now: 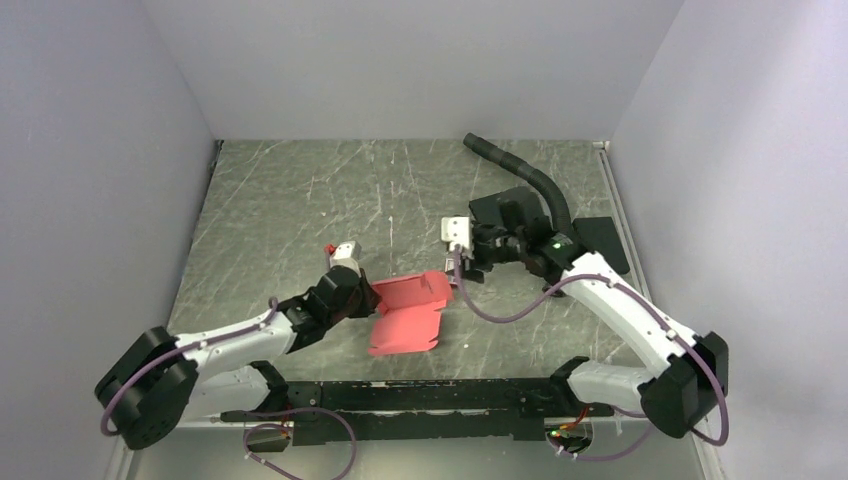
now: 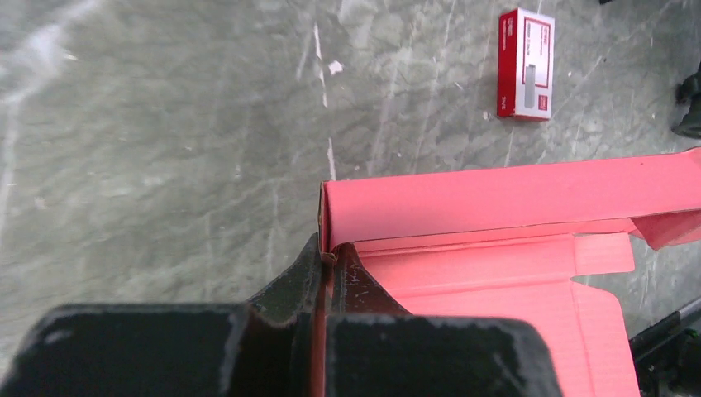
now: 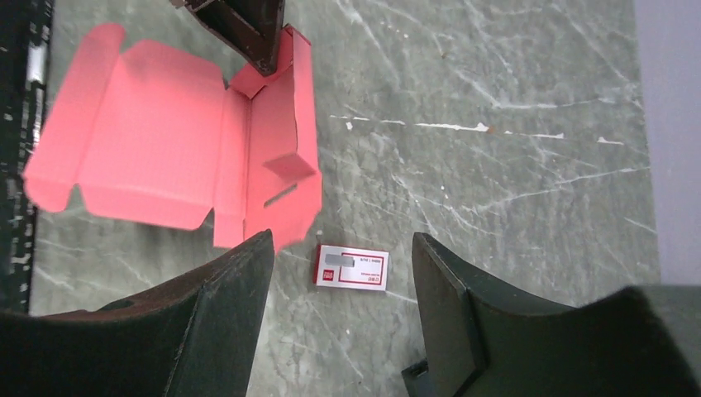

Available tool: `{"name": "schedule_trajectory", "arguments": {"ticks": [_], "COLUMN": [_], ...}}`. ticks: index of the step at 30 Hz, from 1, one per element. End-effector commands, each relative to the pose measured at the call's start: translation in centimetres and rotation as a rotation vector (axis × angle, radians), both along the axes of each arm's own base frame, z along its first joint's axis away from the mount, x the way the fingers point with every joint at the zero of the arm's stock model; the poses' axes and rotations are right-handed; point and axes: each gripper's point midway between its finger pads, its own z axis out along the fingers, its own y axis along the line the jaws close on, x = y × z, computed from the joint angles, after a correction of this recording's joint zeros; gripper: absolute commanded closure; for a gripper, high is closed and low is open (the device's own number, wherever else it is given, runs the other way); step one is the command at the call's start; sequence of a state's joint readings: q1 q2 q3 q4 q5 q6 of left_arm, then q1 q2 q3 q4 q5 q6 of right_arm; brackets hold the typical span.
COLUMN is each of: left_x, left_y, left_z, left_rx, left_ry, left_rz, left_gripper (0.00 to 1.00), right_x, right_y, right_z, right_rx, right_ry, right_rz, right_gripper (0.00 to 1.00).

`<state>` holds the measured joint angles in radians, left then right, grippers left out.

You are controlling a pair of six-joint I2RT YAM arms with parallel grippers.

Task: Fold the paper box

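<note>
Paper box (image 1: 408, 315) is held up near the front middle of the table (image 1: 300, 200), between the two arms. Every face we see is plain matte pink-red.

Only print in the scene is on a small red-and-white card (image 3: 351, 267), flat on the table just beyond the box. Its lines of text are too small for us to read. From the top view we cannot make the card out.

Left gripper (image 2: 331, 266) is clamped tight on the box's left corner, with thin cardboard pinched between both fingers. Its own dark body blocks the bottom of the wrist view.

Right gripper (image 3: 340, 240) hangs above the card, jaws apart, nothing between them. It is just beside the box's right end; it does not touch.

Box is a thin die-cut sheet. The broad base panel is held up off the table and has a rounded flap at its near end. One long side panel is raised along a crease and carries a narrow slot and a small folded tab. Faint ribbing shows on the inner face.

Table is grey, marbled and scratched. A flat black pad (image 1: 600, 240) and a ribbed black hose (image 1: 520, 170) sit far right, partly behind the right arm.
</note>
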<state>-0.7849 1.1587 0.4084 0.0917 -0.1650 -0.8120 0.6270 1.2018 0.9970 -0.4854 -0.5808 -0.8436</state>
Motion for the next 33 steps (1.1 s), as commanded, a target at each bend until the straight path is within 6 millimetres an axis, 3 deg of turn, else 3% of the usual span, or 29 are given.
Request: {"name": "schedule_trajectory", "arguments": {"ticks": [1, 5, 7, 11, 13, 20, 22, 26, 33], "left_x": [1.5, 2.2, 2.4, 2.6, 2.7, 3.2, 3.3, 3.7, 3.8], "left_y": [2.2, 4.1, 5.0, 6.3, 6.6, 5.7, 5.2, 4.3, 3.5], "left_z": [2.5, 5.2, 6.7, 8.8, 9.6, 10.7, 11.0, 12.0, 13.6], "left_rx": [0.021, -0.027, -0.066, -0.125, -0.133, -0.194, -0.226, -0.283, -0.335], "left_ry": [-0.16, -0.265, -0.315, -0.401, -0.429, -0.451, -0.455, -0.484, -0.514], "left_rz": [0.081, 0.188, 0.241, 0.303, 0.315, 0.315, 0.308, 0.295, 0.273], "left_gripper": [1.0, 1.0, 1.0, 1.0, 1.0, 1.0, 1.0, 1.0, 1.0], "right_x": [-4.1, -5.7, -5.2, -2.4, -1.0, 2.2, 2.2, 1.4, 0.9], "right_y": [-0.3, -0.4, -0.2, -0.5, -0.4, 0.0, 0.3, 0.8, 1.0], "right_z": [3.6, 3.7, 3.4, 1.9, 1.6, 1.2, 1.6, 2.0, 2.5], "right_rx": [0.151, 0.262, 0.317, 0.438, 0.491, 0.643, 0.699, 0.75, 0.768], "right_ry": [0.151, 0.345, 0.429, 0.601, 0.659, 0.749, 0.803, 0.906, 0.967], "right_rz": [0.141, 0.157, 0.107, -0.122, -0.232, -0.436, -0.431, -0.397, -0.372], "right_gripper": [0.34, 0.4, 0.52, 0.95, 1.0, 1.0, 0.98, 0.82, 0.8]}}
